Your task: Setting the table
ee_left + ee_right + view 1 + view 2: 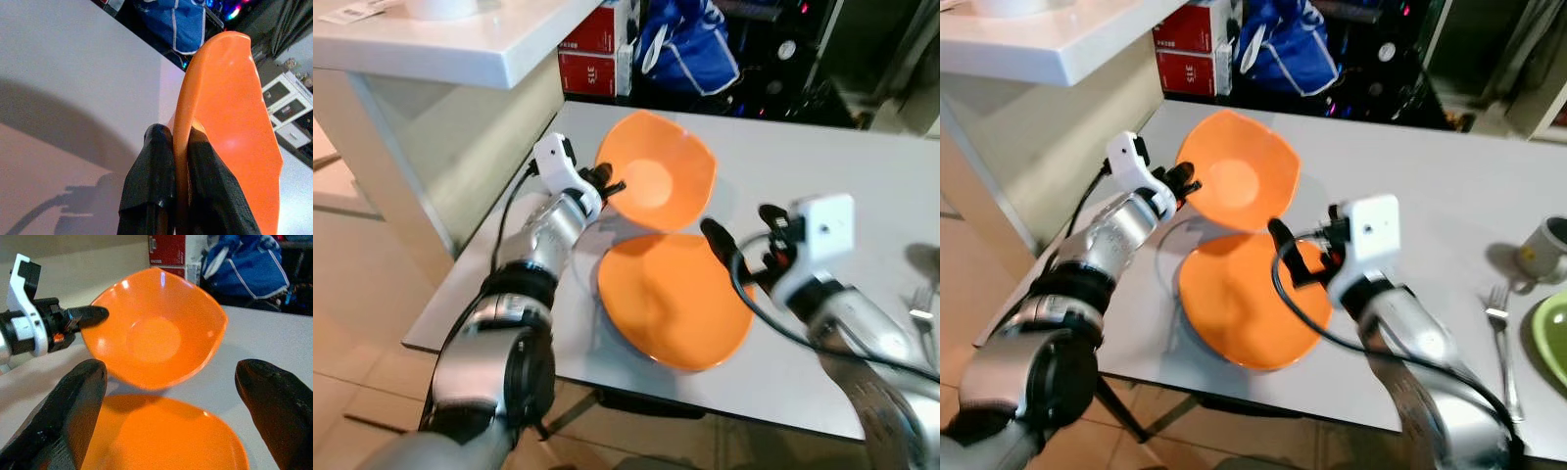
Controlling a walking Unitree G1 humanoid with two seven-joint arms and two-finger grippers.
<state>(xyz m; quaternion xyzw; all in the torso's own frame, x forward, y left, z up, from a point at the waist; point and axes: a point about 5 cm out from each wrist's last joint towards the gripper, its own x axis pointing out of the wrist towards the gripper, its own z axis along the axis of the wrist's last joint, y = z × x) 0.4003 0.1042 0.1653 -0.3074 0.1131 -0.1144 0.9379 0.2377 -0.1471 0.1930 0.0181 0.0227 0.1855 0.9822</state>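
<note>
orange bowl (658,174) tilted above the orange plate (674,299) on the table (862,186), my left gripper (612,186) pinching its rim. right gripper (171,396) spread wide (nearby). best to level it, then lower centred.

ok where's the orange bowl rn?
The orange bowl is held tilted above the white table, its rim pinched by the left hand, just beyond the orange plate lying flat on the table.
</note>
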